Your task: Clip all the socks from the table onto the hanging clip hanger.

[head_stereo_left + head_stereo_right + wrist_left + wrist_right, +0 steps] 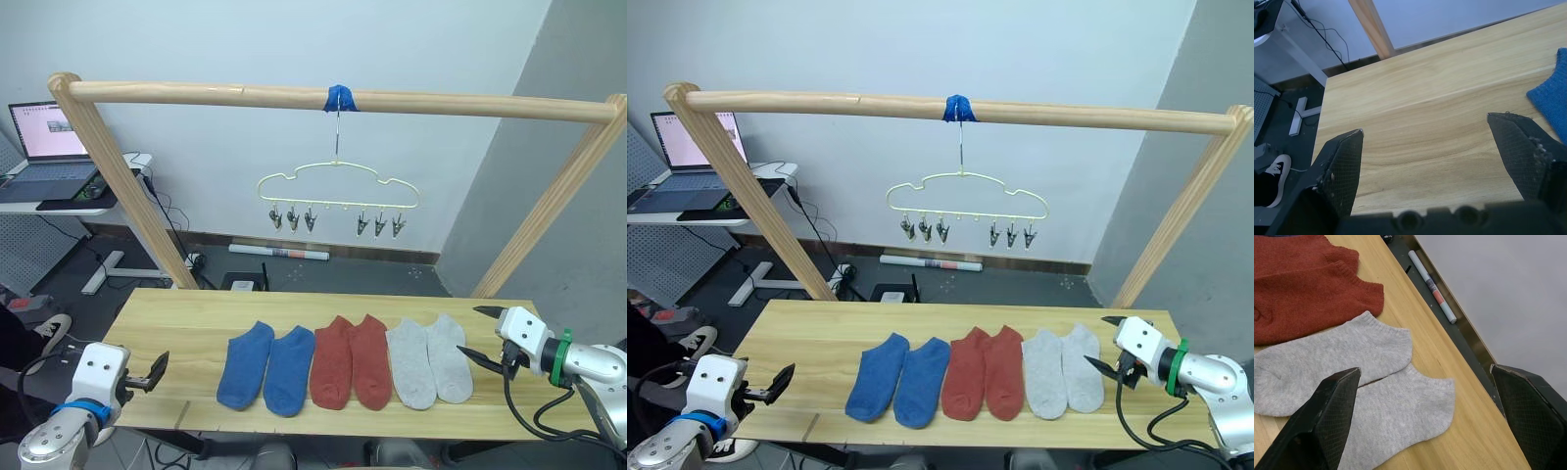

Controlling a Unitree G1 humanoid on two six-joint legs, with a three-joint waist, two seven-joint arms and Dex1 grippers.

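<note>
socks [348, 363] lie in a row of six along the near half of the wooden surface [176, 318]: two blue at left, two rust red in the middle, two light grey at right, each pair touching or overlapping slightly. none is clipped yet. far above them the clip hanger [338, 188] hangs by its hook from the wooden rail [196, 93], its six metal clips empty.

right gripper [480, 333] hovers just beside the right grey sock [449, 357], its fingers spread apart. left gripper [157, 370] sits near the left end of the surface, also spread apart, well apart from the blue pair.

these socks look light, soft and floppy; they will likely droop and fold when lifted. pinching one at the ribbed cuff edge should leave a firm band of fabric to feed into a clip.
</note>
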